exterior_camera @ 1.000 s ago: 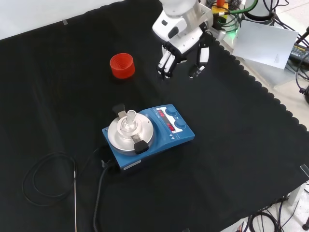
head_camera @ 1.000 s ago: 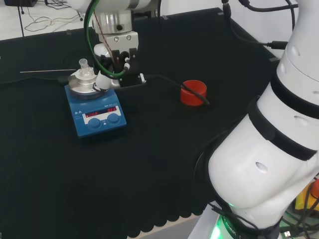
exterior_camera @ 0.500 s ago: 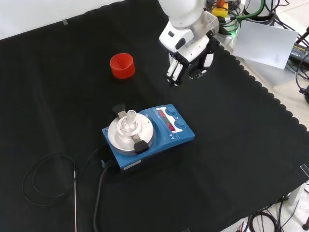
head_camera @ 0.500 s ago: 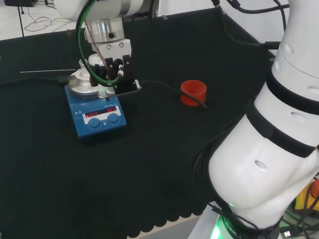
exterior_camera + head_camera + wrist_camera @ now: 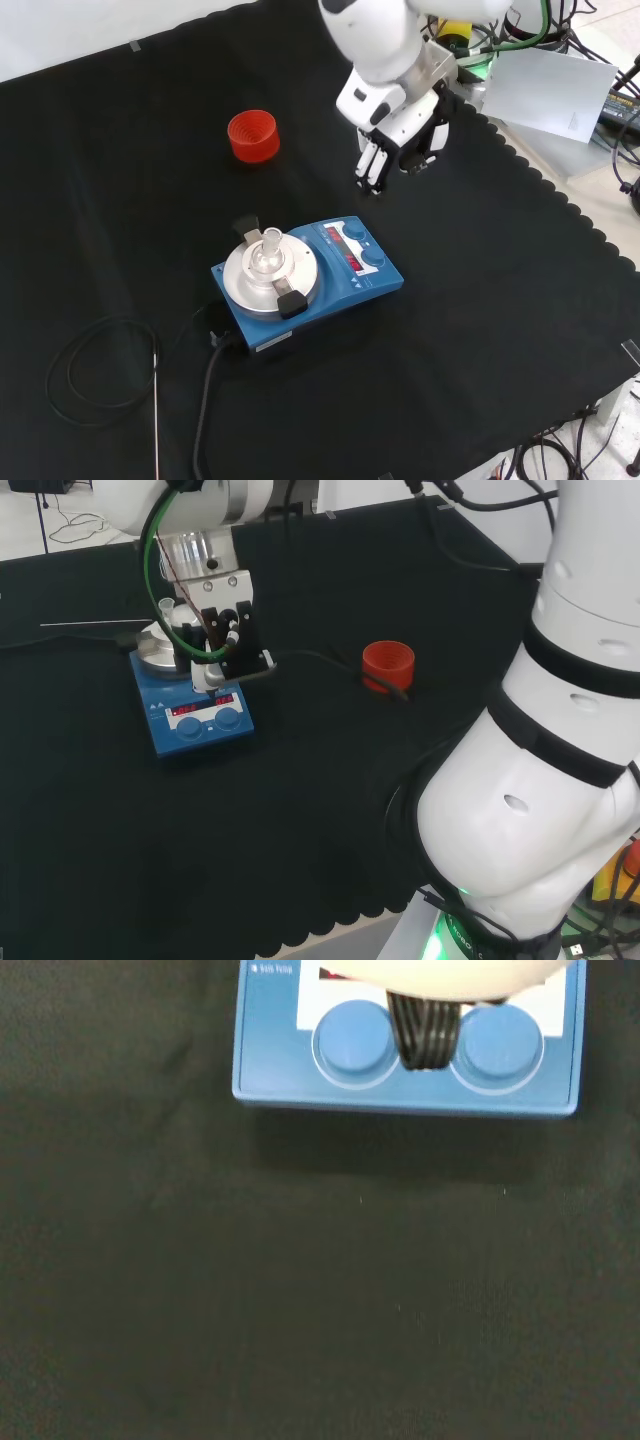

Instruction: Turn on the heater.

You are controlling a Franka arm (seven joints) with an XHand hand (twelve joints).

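Moving closer since the earlier frame, the hand (image 5: 400, 125) hangs above the blue heater (image 5: 310, 278), fingers (image 5: 372, 165) straight, pointing down, holding and touching nothing. On the heater's round metal plate (image 5: 270, 276) stands a small clear flask (image 5: 265, 252). Farther back on the black worktop (image 5: 500, 330) sits a red ribbed ring (image 5: 252, 135).

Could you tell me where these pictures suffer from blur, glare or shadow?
Wrist view: a blurred white part of the hand covers the heater's display, and the heater casts a soft shadow on the cloth. Head view: the red displays glow but are too small to read. Front view: evenly lit, with mild shine on the metal plate.
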